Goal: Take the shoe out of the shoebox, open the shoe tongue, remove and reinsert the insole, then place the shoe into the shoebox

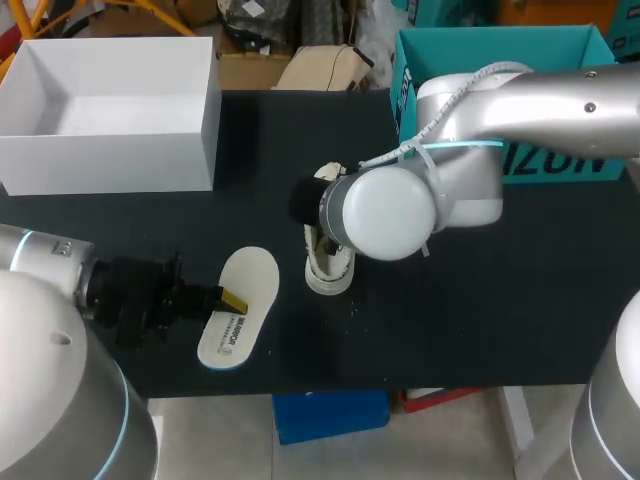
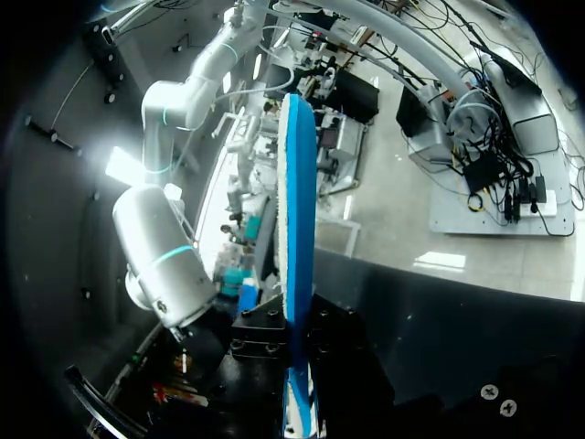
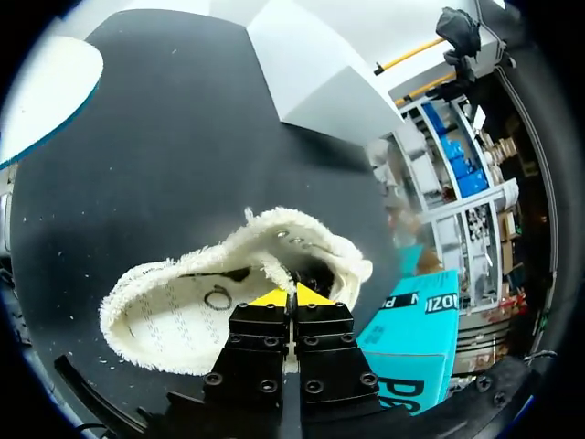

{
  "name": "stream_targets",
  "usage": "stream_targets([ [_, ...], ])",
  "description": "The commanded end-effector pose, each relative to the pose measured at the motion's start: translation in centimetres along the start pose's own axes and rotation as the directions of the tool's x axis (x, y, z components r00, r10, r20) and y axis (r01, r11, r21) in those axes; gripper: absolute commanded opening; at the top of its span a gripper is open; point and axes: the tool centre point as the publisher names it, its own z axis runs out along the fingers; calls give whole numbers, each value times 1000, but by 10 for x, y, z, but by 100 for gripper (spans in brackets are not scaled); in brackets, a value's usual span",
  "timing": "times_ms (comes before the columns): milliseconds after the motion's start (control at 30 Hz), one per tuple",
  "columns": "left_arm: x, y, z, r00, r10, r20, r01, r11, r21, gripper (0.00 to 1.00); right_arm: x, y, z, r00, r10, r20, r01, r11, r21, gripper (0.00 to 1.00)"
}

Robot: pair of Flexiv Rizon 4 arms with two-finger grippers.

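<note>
Pinching flat oval insole (image 1: 250,280), left gripper (image 1: 232,300); right gripper (image 3: 292,296) clamped on fuzzy cream shoe (image 3: 174,315).

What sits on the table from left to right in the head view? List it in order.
white box → insole → shoe → teal box

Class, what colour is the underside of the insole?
Blue; the insole shows it best in the left wrist view.
</note>
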Motion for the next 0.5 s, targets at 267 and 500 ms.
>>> stream_targets([
  [267,1,-1,1,1000,2,-1,-2,1000,-4,0,-26,13,-1,999,-44,1,44,999,5,0],
  [500,1,-1,1,1000,2,-1,-2,1000,-4,0,-46,24,7,997,-74,7,74,997,6,0],
])
